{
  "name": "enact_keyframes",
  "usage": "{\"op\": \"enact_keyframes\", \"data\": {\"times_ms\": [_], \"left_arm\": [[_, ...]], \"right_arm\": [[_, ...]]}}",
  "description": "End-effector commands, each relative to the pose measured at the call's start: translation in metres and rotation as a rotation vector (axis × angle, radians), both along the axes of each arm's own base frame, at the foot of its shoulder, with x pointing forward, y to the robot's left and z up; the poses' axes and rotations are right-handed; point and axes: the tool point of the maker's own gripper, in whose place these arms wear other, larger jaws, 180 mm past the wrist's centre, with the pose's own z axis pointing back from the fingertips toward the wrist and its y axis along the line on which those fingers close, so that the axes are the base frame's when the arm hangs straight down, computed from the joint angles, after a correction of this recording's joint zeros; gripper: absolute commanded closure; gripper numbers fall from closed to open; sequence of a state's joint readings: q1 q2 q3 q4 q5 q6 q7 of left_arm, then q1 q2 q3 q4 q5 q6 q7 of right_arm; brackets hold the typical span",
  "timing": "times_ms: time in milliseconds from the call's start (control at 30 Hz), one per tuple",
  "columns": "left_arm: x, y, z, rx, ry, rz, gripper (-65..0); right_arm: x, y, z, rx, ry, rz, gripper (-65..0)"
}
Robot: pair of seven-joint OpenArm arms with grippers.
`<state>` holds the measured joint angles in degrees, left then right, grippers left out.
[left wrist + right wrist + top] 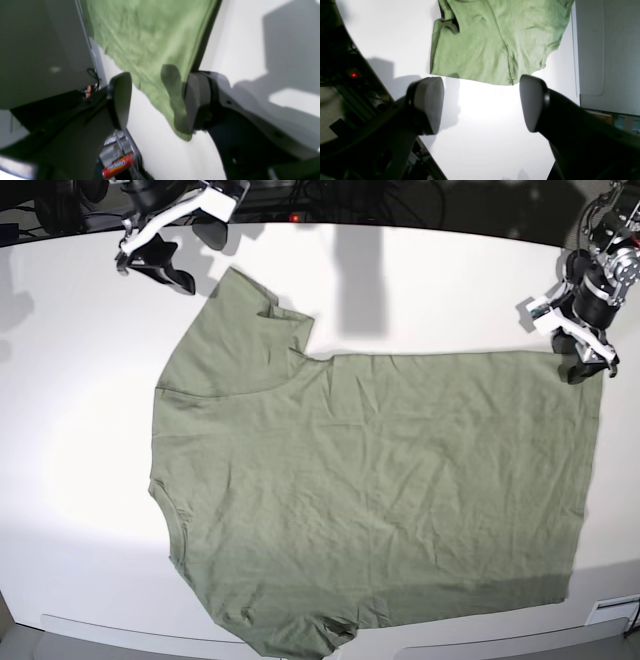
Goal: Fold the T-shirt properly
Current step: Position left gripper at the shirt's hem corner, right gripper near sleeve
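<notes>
The sage-green T-shirt (380,480) lies spread flat on the white table (70,380), collar side toward the left and hem toward the right. My left gripper (568,340) hovers at the shirt's far right hem corner. In the left wrist view its jaws (158,102) stand apart, and the T-shirt (150,37) corner lies between them, against the right pad (197,100). My right gripper (180,250) is open just beyond the upper sleeve. In the right wrist view its jaws (481,103) hang over bare table, just short of the T-shirt (495,37) sleeve edge.
A grey panel (607,50) borders the table in the right wrist view. Dark equipment with a red light (353,74) sits past the table's edge. A red-and-orange wrapped packet (120,165) lies in a clear holder below the left gripper.
</notes>
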<state>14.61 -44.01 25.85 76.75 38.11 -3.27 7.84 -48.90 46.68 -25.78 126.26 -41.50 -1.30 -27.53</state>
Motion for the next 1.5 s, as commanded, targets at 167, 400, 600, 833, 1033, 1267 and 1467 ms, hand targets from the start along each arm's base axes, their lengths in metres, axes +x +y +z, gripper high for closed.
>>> {"op": "enact_keyframes", "data": {"times_ms": [167, 400, 600, 833, 1033, 1267, 1467], "left_arm": [[-0.037, 0.040, -0.027, 0.084, 0.138, 0.065, -34.9], [-0.044, 0.053, -0.032, 0.153, 0.156, 0.039, -24.4], [-0.030, 0.052, -0.022, 0.140, 0.059, 0.050, -24.5], [-0.032, 0.051, -0.024, 0.098, 0.068, 0.098, -24.5], [-0.035, 0.042, -0.029, 0.047, 0.074, 0.133, -24.5], [-0.038, 0.050, -0.036, 0.098, 0.091, 0.212, -29.4], [-0.039, 0.050, -0.037, 0.100, 0.094, 0.213, -29.4]], "right_arm": [[0.003, 0.002, 0.008, 0.014, -0.028, 0.003, -46.7], [0.003, 0.002, 0.008, 0.014, -0.027, 0.003, -46.7], [0.003, 0.002, 0.008, 0.014, -0.027, 0.003, -46.7], [0.003, 0.002, 0.008, 0.014, -0.027, 0.003, -46.7], [0.003, 0.002, 0.008, 0.013, -0.027, 0.003, -46.7], [0.003, 0.002, 0.008, 0.014, -0.027, 0.003, -46.7], [0.003, 0.002, 0.008, 0.014, -0.027, 0.003, -46.7]]}}
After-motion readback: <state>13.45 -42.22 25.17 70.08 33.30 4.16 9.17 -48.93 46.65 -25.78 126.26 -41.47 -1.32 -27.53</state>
